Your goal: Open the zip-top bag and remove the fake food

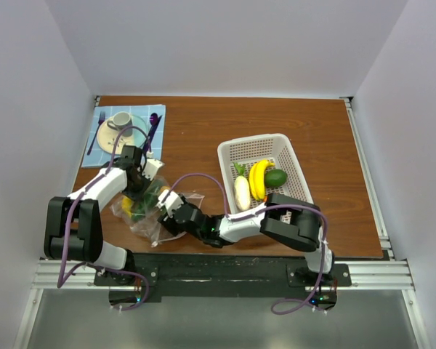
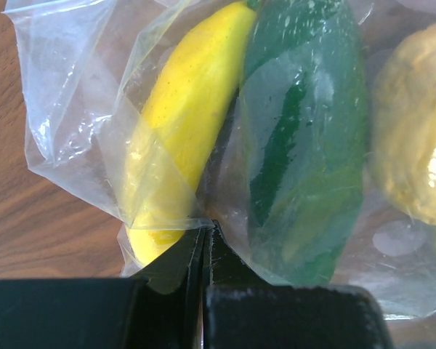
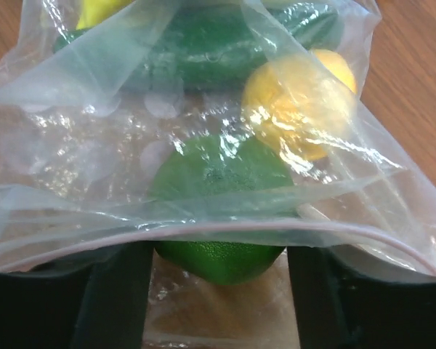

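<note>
Black fingers of the left tool (image 2: 206, 236) filled the bottom of its wrist view, clenched on a fold of clear film at one edge of the zip-top bag (image 1: 142, 212). The right tool (image 3: 216, 273) stood with its fingers closed around the round green piece. The bag's pink zip strip (image 3: 225, 231) was draped across them, and the mouth seemed parted, though the crinkled film made that hard to be sure of. One bag lay on the wooden surface (image 1: 203, 131) between the two arms, left of the one white basket (image 1: 254, 139).

I judged the film thin, limp and slick. It would crumple and slide rather than hold shape, so the firmer zip strip or a pinched fold was the place to take it. The fake food looked light, hard and smooth-skinned. Rounded pieces could squirt from a pinch, so each wanted gripping across its narrow middle.

Four pieces showed inside the bag:
- one long yellow piece (image 2: 182, 123)
- one long dark green piece (image 2: 305, 145)
- one round yellow piece (image 3: 298, 109)
- one round green piece (image 3: 218, 174)

Three more lay in the basket:
- one banana (image 1: 259, 178)
- one white oblong piece (image 1: 242, 193)
- one dark green oval (image 1: 277, 177)
</note>
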Controlling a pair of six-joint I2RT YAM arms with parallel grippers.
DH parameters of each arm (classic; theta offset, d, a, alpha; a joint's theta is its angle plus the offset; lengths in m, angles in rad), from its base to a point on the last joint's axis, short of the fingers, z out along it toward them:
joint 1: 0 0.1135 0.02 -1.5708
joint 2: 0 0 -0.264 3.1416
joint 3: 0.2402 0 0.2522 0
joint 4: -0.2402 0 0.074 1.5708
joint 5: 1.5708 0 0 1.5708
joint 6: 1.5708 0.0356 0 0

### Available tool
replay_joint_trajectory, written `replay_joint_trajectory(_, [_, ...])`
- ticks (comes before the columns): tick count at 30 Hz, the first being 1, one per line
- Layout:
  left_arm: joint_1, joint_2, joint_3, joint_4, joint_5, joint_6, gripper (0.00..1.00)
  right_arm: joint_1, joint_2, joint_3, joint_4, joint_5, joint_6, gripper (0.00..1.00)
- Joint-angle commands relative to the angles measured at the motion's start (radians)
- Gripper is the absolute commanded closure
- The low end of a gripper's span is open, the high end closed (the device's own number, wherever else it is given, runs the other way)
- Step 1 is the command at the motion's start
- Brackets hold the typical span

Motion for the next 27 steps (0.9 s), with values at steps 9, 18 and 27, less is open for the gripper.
replay_joint_trajectory(9, [-0.006,-0.012,-0.032,0.009,0.000,0.002,1.00,-0.009,-0.408,-0.231,0.016,-0.071,0.061,0.95])
replay_joint_trajectory(18, [-0.004,-0.010,-0.011,0.000,0.014,-0.010,1.00,-0.010,-0.847,-0.392,-0.329,0.079,0.116,1.00])
replay_joint_trajectory(27, [-0.006,-0.102,0.288,-0.287,0.267,-0.055,1.00,-0.215,-1.004,-0.414,-0.679,0.515,0.368,1.00])
